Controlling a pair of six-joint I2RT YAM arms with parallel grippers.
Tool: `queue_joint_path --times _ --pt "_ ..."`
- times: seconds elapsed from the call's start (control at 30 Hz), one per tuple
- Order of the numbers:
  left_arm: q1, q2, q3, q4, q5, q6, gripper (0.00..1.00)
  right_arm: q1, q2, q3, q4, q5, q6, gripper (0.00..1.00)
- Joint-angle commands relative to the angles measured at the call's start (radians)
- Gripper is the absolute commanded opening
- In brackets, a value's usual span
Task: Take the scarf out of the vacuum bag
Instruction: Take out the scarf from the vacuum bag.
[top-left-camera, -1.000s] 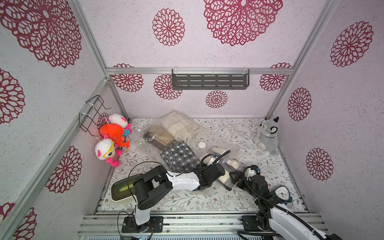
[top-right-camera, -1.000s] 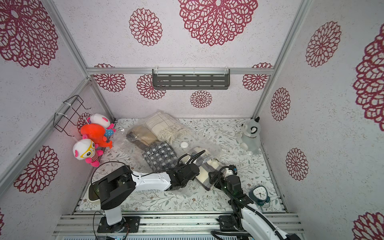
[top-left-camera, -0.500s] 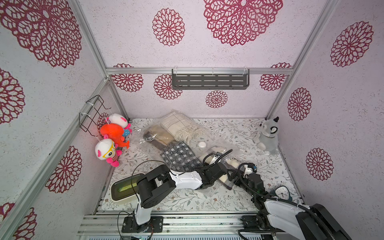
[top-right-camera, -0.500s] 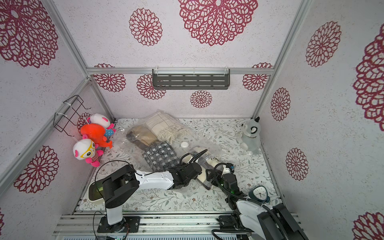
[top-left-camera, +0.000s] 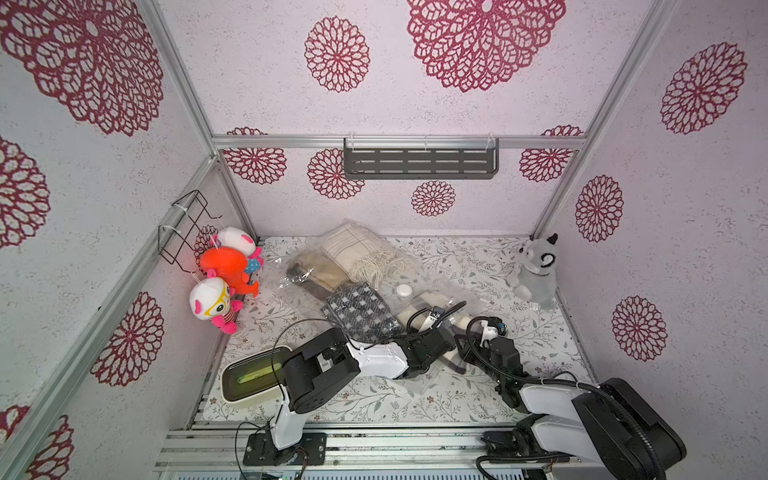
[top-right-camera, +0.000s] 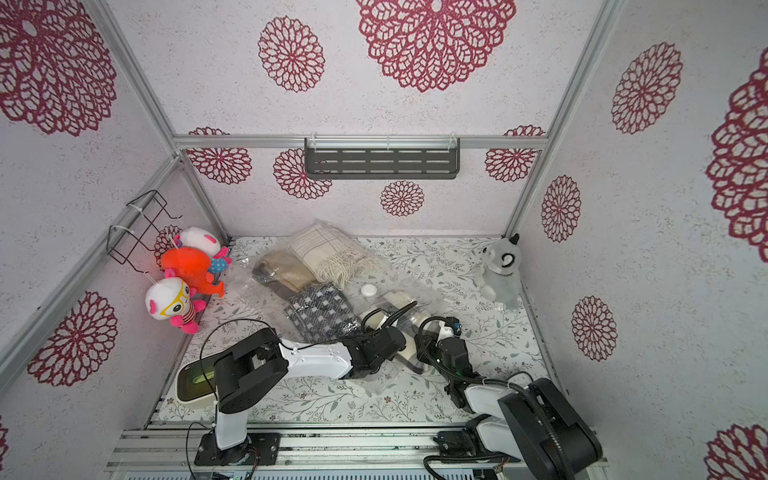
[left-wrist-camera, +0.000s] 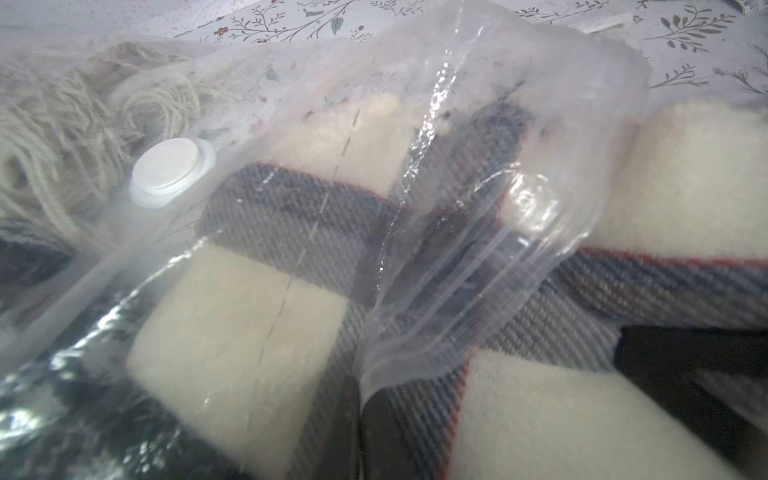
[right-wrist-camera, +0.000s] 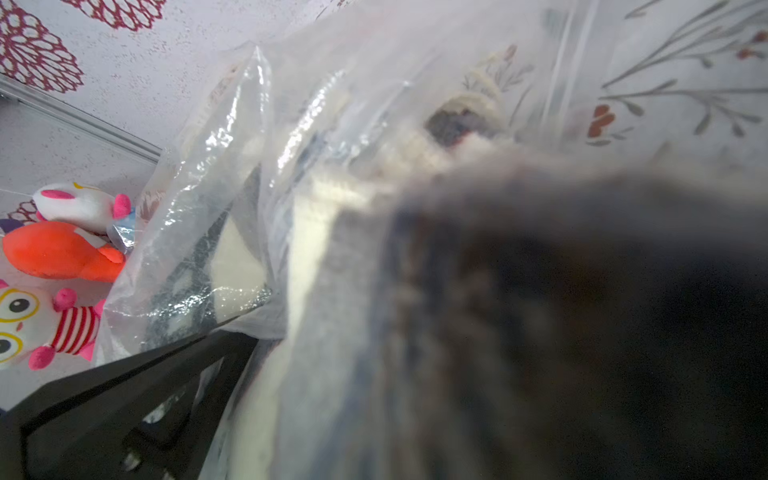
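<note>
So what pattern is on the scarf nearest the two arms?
The scarf is cream plaid with grey-blue bands edged in red, clearest in the left wrist view.

On my left wall hangs a black wire basket (top-left-camera: 189, 226). Three toys cluster just below it: a pink-eared plush (top-left-camera: 235, 241), an orange plush (top-left-camera: 224, 266) and a plush in yellow glasses (top-left-camera: 210, 301). A slotted grey shelf (top-left-camera: 419, 163) hangs on my back wall. A grey plush (top-left-camera: 536, 266) sits in the far right corner of the floral mat (top-left-camera: 540, 353). A white tub (top-left-camera: 249, 376) with a green inside lies at the near left corner.
</note>
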Motion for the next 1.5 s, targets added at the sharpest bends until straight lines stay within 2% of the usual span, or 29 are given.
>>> queue_joint_path --times 0.0,0.1,0.33,0.47,0.53,0.67,0.83,0.97,1.1,1.3,1.47 --pt "0.033 -0.006 -0.028 -0.025 -0.003 -0.010 0.00 -0.019 -0.085 0.084 -0.212 -0.030 -0.065 0.00" --pt "0.066 -0.047 -0.053 -0.006 0.020 -0.010 0.00 -0.060 -0.179 0.101 -0.327 -0.093 -0.053 0.00" --pt "0.074 -0.045 -0.055 -0.003 0.033 0.019 0.00 -0.066 -0.440 0.207 -0.748 -0.009 -0.084 0.00" --pt "0.072 -0.048 -0.075 0.004 0.018 0.021 0.00 -0.101 -0.506 0.244 -0.906 -0.011 -0.103 0.00" --pt "0.075 -0.051 -0.085 0.008 0.010 0.023 0.00 -0.117 -0.492 0.303 -0.992 -0.021 -0.132 0.00" --pt "0.080 -0.036 -0.081 0.009 0.012 0.041 0.00 -0.126 -0.445 0.443 -1.050 -0.089 -0.166 0.00" --pt "0.072 -0.032 -0.113 0.037 0.015 0.048 0.00 -0.129 -0.414 0.706 -1.257 0.057 -0.226 0.00" --pt "0.067 -0.035 -0.133 0.044 0.025 0.046 0.00 -0.152 -0.329 0.846 -1.331 0.088 -0.259 0.00" --pt "0.061 -0.032 -0.141 0.050 0.021 0.045 0.00 -0.154 -0.259 0.999 -1.345 0.066 -0.272 0.00" --pt "0.055 -0.054 -0.171 0.068 0.017 0.045 0.00 -0.155 -0.015 1.286 -1.385 0.025 -0.354 0.00" --pt "0.065 -0.048 -0.177 0.064 0.014 0.046 0.00 -0.164 0.073 1.459 -1.381 -0.082 -0.353 0.00"
